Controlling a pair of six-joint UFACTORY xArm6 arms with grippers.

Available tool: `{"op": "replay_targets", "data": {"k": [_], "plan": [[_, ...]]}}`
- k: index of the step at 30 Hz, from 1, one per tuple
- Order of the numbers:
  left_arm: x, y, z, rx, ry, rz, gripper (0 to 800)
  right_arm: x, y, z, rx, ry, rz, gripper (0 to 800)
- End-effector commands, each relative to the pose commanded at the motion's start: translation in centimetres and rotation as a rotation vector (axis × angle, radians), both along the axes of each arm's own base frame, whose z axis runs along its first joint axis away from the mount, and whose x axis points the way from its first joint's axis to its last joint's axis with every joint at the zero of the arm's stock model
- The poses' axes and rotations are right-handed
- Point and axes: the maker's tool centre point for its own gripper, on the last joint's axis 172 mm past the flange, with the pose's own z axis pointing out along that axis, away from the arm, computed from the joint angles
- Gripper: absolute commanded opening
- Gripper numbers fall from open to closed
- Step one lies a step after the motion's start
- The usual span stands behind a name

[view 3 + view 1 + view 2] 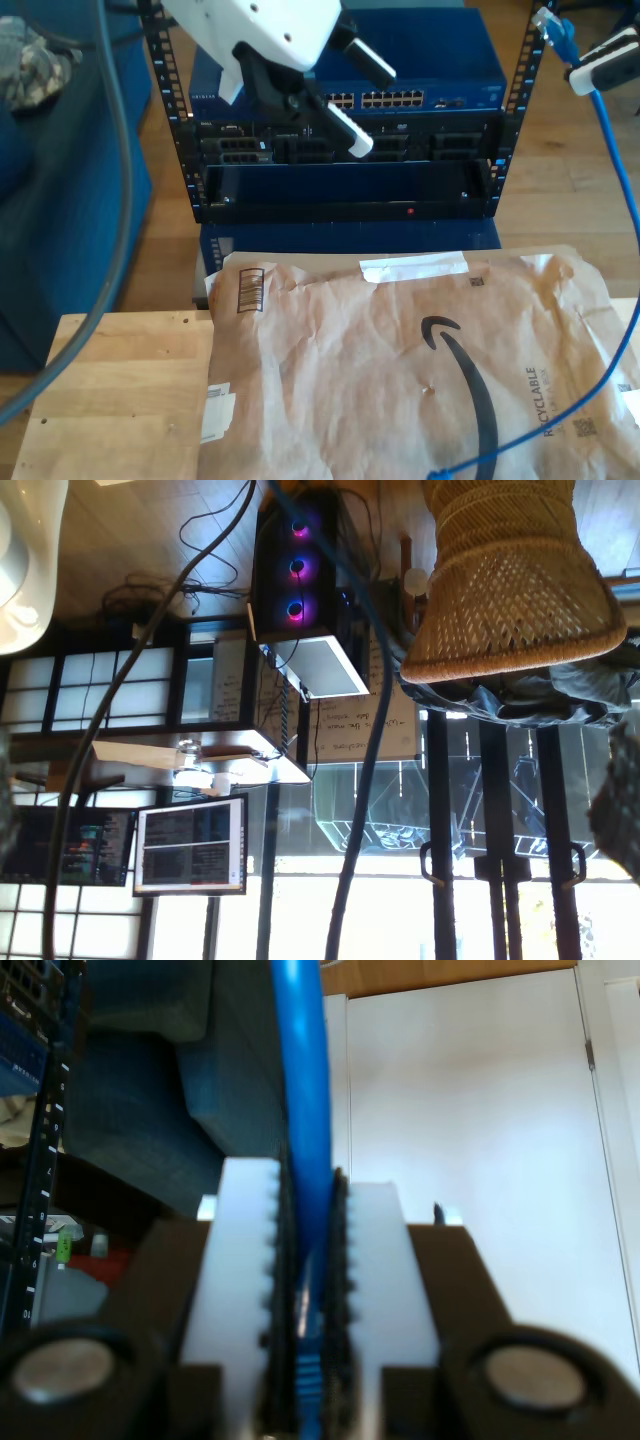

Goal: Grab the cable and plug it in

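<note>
A home lab: network switch rack (350,110), monitors (190,845), wicker chair (510,580).

A pale wooden surface (110,400) carries a crumpled brown paper mailer (400,370) that covers most of it; the blue cable (560,420) crosses the mailer's corner.

Bright-blue cable (612,170), brown paper mailer (400,360)
</note>
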Motion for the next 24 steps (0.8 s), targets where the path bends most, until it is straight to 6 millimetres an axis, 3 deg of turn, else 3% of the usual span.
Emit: {"op": "replay_targets", "data": {"k": [8, 24], "plan": [[-0.4, 0.0, 0.2, -0.017, -0.054, -0.053, 787, -1.2, 1.4, 0.4, 0.054, 0.032, 0.065, 24], [-0.9, 0.1, 0.2, -0.012, -0.044, -0.067, 787, -1.2, 1.4, -0.4, 0.069, 0.074, 0.091, 24]]}}
